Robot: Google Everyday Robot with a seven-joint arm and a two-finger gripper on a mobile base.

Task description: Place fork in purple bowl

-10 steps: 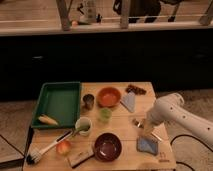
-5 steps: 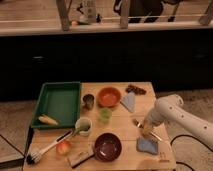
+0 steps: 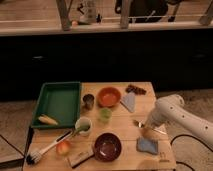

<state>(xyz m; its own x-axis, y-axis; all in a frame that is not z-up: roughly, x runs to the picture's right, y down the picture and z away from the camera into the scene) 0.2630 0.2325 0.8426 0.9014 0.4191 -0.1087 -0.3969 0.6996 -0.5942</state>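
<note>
lowered end effector (image 3: 147,131) at the fork (image 3: 138,122), lower right of the bench (image 3: 122,130); i cannot tell its grip. risk: a shallow pinch drops the fork short of the purple bowl (image 3: 107,146).

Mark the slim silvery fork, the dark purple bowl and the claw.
Slim silvery metal fork (image 3: 136,122), camera view, its left end.
Glossy dark purple round bowl (image 3: 108,146), camera view, bare inner bottom.
Claw (image 3: 146,131), camera view, arm's tip by the fork, right of the bowl.
</note>
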